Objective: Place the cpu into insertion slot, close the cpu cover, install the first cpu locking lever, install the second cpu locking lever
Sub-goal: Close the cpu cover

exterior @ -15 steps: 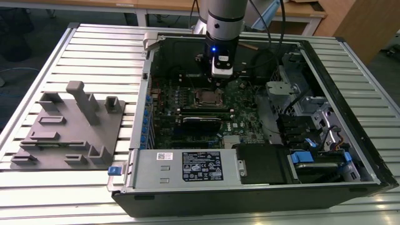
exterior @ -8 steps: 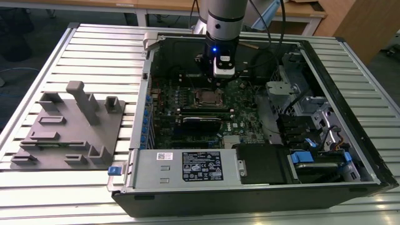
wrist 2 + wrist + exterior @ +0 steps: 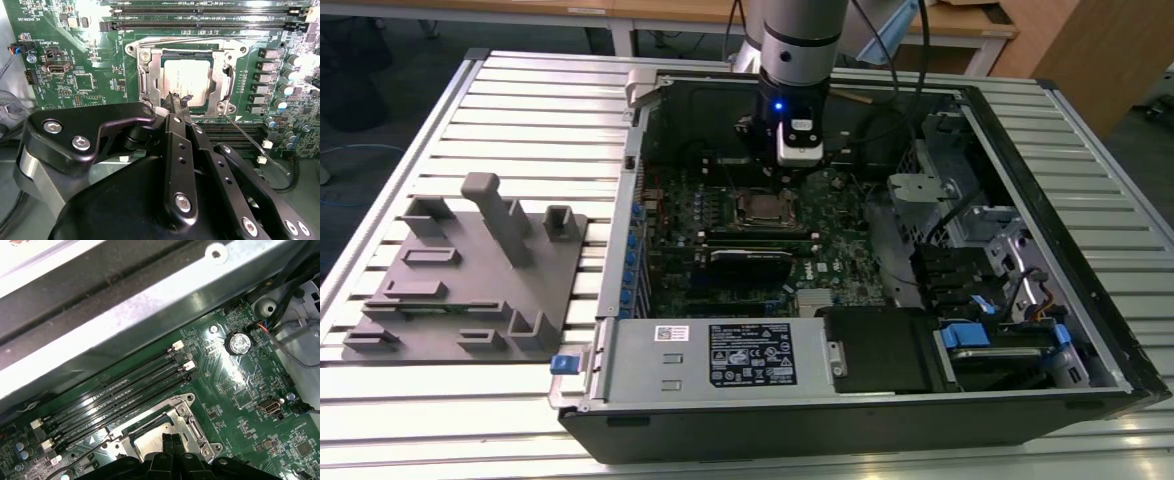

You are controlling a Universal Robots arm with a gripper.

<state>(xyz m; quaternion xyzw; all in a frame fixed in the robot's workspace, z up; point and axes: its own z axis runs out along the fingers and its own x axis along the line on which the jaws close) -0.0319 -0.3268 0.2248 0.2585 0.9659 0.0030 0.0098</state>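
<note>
As the scene stands, the slatted surface carries an open computer case. Every place below is given from the insertion slot, which sits mid-board on the green motherboard inside that case. Well apart from the slot, toward the exterior view's left and outside the case, lies a grey moulded fixture. The arm reaches down into the case close beside the slot. Its pincer is closed, fingers together with nothing visible between them. The tips sit at the slot's edge, though contact with the metal there cannot be confirmed. Black memory slots run in parallel just beside the slot. The cpu cover lies flat over the slot, and through its window the cpu shows, seated square inside the slot. One thin wire lever springs from the slot's corner near the tips and slants free, away from the slot; it is judged unlatched. Finding: placement and cover closure appear done, and the lever work is in hand. In my judgement that work calls for a steady press on the wire, down and sideways under its hook at the slot's rim, without the tips slipping onto the cpu.
</note>
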